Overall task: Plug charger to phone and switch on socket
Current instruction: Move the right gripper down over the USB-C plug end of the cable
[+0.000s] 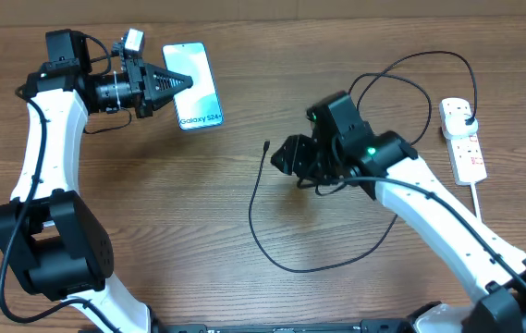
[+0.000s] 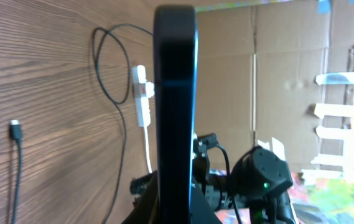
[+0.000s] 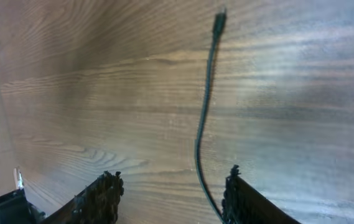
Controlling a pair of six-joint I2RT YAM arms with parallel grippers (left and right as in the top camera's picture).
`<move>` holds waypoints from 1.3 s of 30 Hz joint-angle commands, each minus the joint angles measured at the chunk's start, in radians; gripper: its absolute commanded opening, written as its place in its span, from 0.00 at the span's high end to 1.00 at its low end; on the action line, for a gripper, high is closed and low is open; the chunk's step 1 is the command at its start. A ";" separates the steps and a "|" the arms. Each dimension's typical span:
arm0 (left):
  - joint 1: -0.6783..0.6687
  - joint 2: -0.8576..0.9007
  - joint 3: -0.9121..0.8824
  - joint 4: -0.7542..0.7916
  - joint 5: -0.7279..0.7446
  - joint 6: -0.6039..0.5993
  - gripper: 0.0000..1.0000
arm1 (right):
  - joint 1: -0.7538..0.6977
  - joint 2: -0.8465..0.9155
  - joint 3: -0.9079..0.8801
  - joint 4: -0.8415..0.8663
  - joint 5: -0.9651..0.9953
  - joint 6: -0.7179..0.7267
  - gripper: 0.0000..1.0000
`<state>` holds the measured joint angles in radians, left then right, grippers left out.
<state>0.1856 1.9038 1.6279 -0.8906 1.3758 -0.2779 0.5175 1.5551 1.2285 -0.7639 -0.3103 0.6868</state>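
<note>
The phone (image 1: 195,85), light blue screen reading "Galaxy S24", is held at the back left by my left gripper (image 1: 177,83), which is shut on its left edge. In the left wrist view the phone (image 2: 175,93) stands edge-on between the fingers. The charger is a thin black cable (image 1: 261,236) looping over the table, its connector tip (image 1: 266,145) lying free. My right gripper (image 1: 286,157) is open just right of the tip. In the right wrist view the cable (image 3: 203,130) runs between the open fingers (image 3: 172,186), close to the right one. The white socket (image 1: 463,139) lies at the far right.
The socket's white cord (image 1: 478,199) runs toward the front right. The charger's black plug end (image 1: 469,118) sits in the socket. Cardboard walls (image 2: 276,68) stand behind the table.
</note>
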 commanded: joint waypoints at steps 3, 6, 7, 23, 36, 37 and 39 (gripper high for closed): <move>-0.001 -0.018 0.017 0.004 0.105 0.028 0.95 | -0.003 0.053 0.048 0.006 -0.006 -0.038 0.50; 0.000 -0.018 0.017 0.004 0.117 0.027 0.95 | -0.003 0.069 0.048 0.025 -0.005 -0.038 0.50; 0.000 -0.018 0.017 0.004 0.117 0.027 0.96 | -0.003 0.074 0.048 0.032 -0.005 -0.037 0.50; 0.000 -0.018 0.017 0.004 0.110 0.027 0.96 | -0.014 0.224 0.047 0.171 -0.010 0.029 0.57; 0.008 -0.018 0.017 0.004 0.109 0.019 0.95 | -0.072 0.354 0.047 0.340 -0.107 0.072 0.60; 0.008 -0.018 0.017 0.004 0.109 0.019 0.96 | -0.072 0.364 0.047 0.349 -0.116 0.072 0.60; 0.008 -0.018 0.017 0.004 0.109 0.019 0.96 | -0.072 0.390 0.047 0.361 -0.130 0.072 0.60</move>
<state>0.1856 1.9038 1.6279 -0.8906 1.4292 -0.2771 0.4465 1.9057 1.2549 -0.4175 -0.3992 0.7559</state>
